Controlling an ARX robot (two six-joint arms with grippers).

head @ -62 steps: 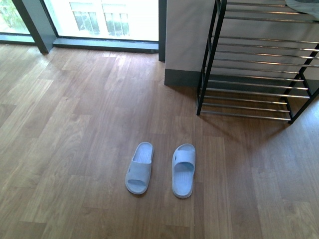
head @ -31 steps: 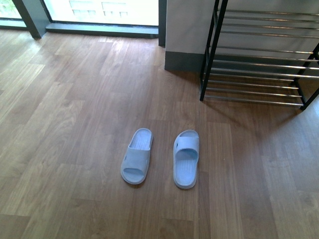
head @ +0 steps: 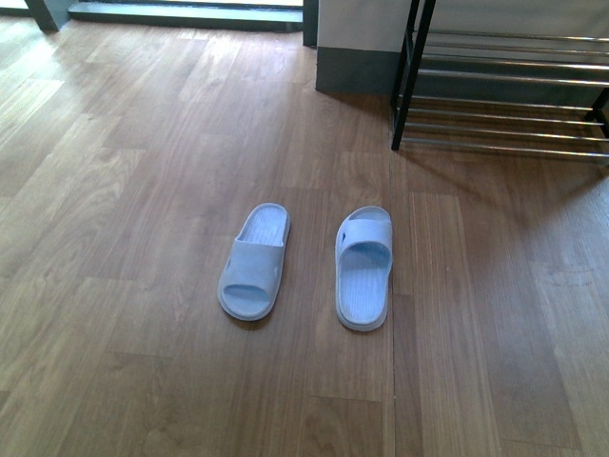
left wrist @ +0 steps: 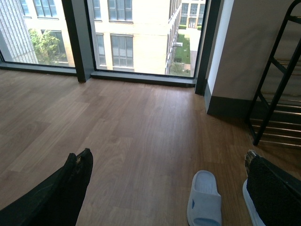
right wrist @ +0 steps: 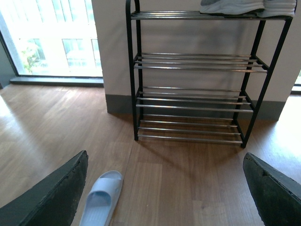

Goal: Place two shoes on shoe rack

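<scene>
- Front view: two pale blue open-toed rubber slides are seen on the brown wood-plank floor (head: 124, 190), side by side but apart and both sole-down.
- The left slide (head: 254, 262) is turned slightly askew, while the right slide (head: 363, 268) is laid almost straight along the planks.
- The open black-framed shoe rack with chrome-rod shelves (head: 504, 78) is placed against the wall, well beyond the slides and to the right; only its lower tiers are shown here.
- In the left wrist view, the left gripper (left wrist: 165, 157) is shown released, its dark fingers (left wrist: 70, 188) spread wide above the floor.
- One slide (left wrist: 204, 200) is framed between them on the floor; the other is mostly hidden behind a finger.
- In the right wrist view, the right gripper (right wrist: 164, 159) is likewise shown released, its fingers (right wrist: 275, 188) held wide apart and faced toward the rack (right wrist: 193, 75).
- One slide (right wrist: 101, 197) is seen on the floor just beside one finger.
- A pair of grey sneakers with white soles (right wrist: 244, 5) is seen on the rack's top tier, cut off by the frame edge.
</scene>
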